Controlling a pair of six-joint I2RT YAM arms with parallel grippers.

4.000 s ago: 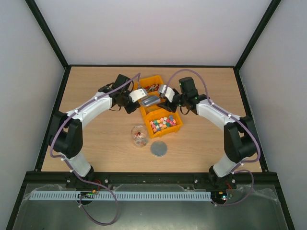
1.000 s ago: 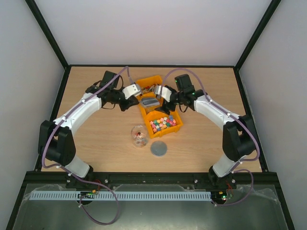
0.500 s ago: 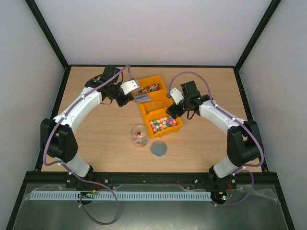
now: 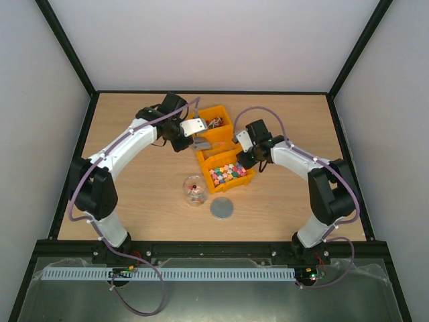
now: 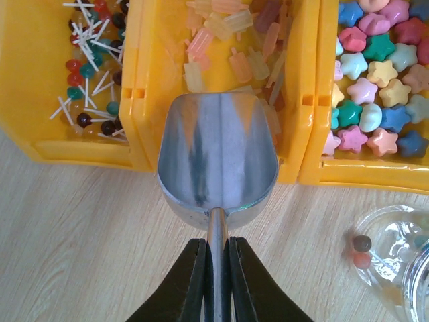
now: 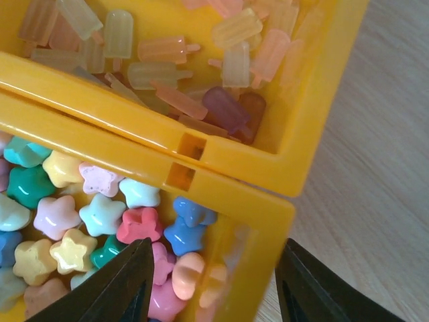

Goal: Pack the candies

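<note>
My left gripper (image 5: 218, 272) is shut on the thin handle of the silver scoop (image 5: 216, 157), whose empty bowl hangs over the near wall of the middle bin. Candies fill three joined yellow bins: red and dark lollipops (image 5: 94, 74), amber popsicle pieces (image 5: 228, 40) and pastel stars (image 5: 375, 87). My right gripper (image 6: 218, 282) is open and straddles a corner of the star bin (image 6: 258, 221), one finger (image 6: 127, 288) over the stars (image 6: 100, 221), the other outside. From above, the left gripper (image 4: 196, 137) and right gripper (image 4: 247, 158) flank the bins (image 4: 249, 177).
A clear glass jar (image 4: 194, 190) with a few candies stands on the table in front of the bins, also at the left wrist view's lower right (image 5: 395, 255). A grey round disc (image 4: 222, 207) lies just right of the jar and nearer the front.
My right gripper has left the scoop, moved to the star bin's corner, and its jaws have narrowed. My left gripper swung the scoop left, then back over the middle bin.
</note>
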